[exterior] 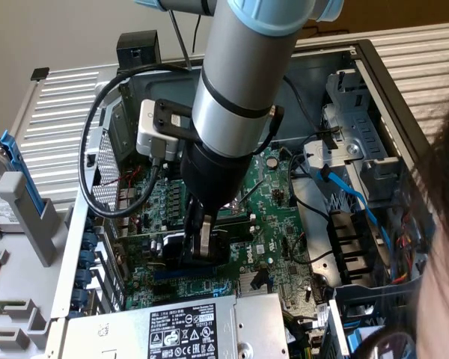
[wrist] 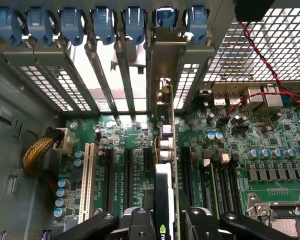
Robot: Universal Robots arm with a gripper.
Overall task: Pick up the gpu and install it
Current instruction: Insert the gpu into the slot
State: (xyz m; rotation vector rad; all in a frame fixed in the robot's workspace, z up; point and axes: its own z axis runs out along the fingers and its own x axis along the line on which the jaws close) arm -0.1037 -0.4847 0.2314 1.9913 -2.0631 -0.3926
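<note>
Inside the open computer case (exterior: 404, 82), the arm (exterior: 239, 67) holds the gpu (exterior: 232, 238) edge-down over the motherboard (exterior: 280, 213).
The installing step looks well under way: the card stands upright among the expansion slots, its silver bracket (wrist: 165, 65) lying against the rear openings under the row of blue clips (wrist: 102, 22), though I cannot tell whether its edge is fully home in a slot. The end effector (wrist: 165, 220) is partly closed, its jaws clamped on the gpu's (wrist: 162, 187) black cooler from either side. Seating it, by my judgement, calls for a straight, square push with bracket and slot lined up. The case rests on a ribbed pale surface (exterior: 52, 120), with a plain wall (exterior: 60, 30) behind.
</note>
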